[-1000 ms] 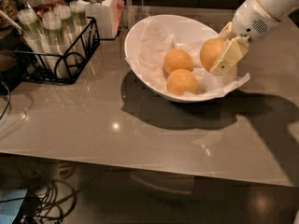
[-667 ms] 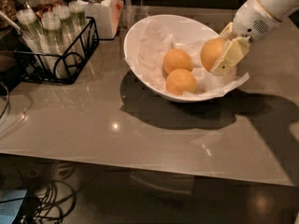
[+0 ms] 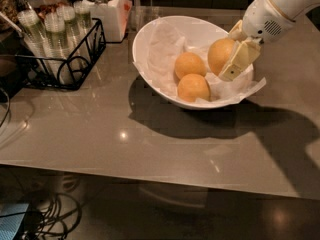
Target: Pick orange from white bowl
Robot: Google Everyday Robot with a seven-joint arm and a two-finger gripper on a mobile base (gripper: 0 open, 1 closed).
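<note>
Evidently the gripper (image 3: 227, 64) pinches the orange (image 3: 217, 54) over the low rim of the white bowl (image 3: 150, 39), likely for easy lifting; 2 paler oranges (image 3: 189, 65) sit just beside it.

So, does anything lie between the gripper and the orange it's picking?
Nothing: in the camera view the gripper has its fingers closed on the orange itself, at the right side of the white bowl.

Probably café counter (image 3: 150, 149): cup rack (image 3: 98, 44), jar (image 3: 104, 9).
</note>
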